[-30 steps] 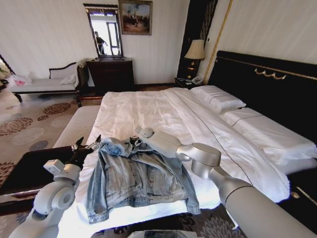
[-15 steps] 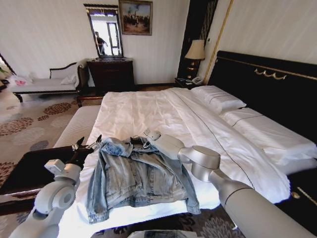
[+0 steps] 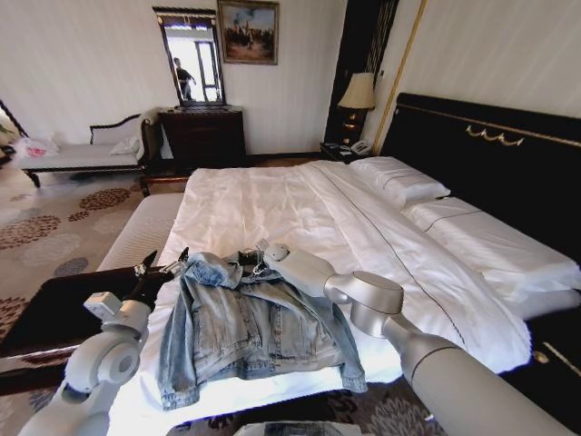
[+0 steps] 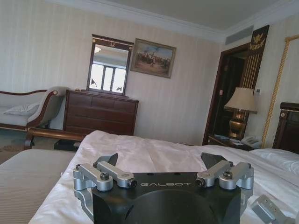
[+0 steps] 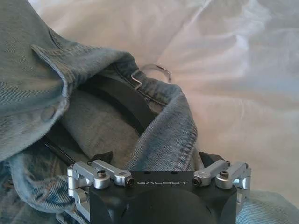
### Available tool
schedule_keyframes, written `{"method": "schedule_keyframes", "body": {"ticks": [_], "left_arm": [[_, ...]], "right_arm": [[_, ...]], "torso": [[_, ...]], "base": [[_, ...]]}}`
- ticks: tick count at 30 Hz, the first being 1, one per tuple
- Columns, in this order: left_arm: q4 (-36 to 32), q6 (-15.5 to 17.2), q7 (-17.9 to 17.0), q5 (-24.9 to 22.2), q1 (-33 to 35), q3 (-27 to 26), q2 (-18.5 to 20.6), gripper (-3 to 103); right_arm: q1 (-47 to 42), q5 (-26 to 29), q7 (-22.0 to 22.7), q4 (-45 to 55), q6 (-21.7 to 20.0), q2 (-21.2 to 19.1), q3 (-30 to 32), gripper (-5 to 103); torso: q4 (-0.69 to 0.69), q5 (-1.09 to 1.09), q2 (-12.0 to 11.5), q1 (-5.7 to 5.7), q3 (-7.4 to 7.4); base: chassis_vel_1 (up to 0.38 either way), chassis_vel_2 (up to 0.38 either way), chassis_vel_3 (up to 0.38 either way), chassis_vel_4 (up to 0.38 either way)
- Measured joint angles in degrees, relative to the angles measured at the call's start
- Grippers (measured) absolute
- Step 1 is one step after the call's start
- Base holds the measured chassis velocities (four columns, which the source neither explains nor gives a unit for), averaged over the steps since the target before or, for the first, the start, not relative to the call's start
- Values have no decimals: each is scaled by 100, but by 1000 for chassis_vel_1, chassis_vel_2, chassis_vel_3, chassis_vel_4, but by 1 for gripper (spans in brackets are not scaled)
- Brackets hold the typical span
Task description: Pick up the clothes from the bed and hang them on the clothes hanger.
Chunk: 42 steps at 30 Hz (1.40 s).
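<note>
The clothes, a faded blue denim jacket (image 3: 245, 327), lie spread face up near the foot of the bed (image 3: 272, 200). My right gripper (image 3: 258, 263) sits at the jacket's collar. In the right wrist view it (image 5: 155, 156) is open, its fingers straddling a fold of denim collar (image 5: 163, 135). The black clothes hanger (image 5: 122, 101) lies inside the neck opening, its metal hook (image 5: 153, 71) poking out onto the sheet. My left gripper (image 3: 163, 266) hovers open by the jacket's left sleeve, with nothing between its fingers (image 4: 112, 159).
A dark padded bench (image 3: 50, 313) stands at the bed's left side, under my left arm. Pillows (image 3: 399, 182) and the black headboard (image 3: 490, 154) are to the right. A dresser with mirror (image 3: 204, 136) and a lamp (image 3: 358, 94) stand by the far wall.
My right gripper has shifted a little to the right and down onto the jacket's collar, nudging the collar fabric. The left arm has hardly moved.
</note>
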Motion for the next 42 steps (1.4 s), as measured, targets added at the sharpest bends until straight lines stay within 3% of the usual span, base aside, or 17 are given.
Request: {"method": "schedule_keyframes", "body": {"ticks": [12,24,42], "left_arm": [[-77,1,-18,-26,-32,42,29,100],[-320,68,-153,-362,2,-225,93,100],[-401,95,-178,-369,35,-204,65,100]], "right_arm": [[-200,-98,-20,-53,499,1,100,100],[30,-533,-81,82,598,4,-56,100],[-31,-731,-196,82,799,2,-182,100]], "torso": [[0,0,0,0,0],[2,0,0,0,0],[1,0,0,0,0]], "base": [[0,0,0,0],[0,0,0,0],[0,0,0,0]]}}
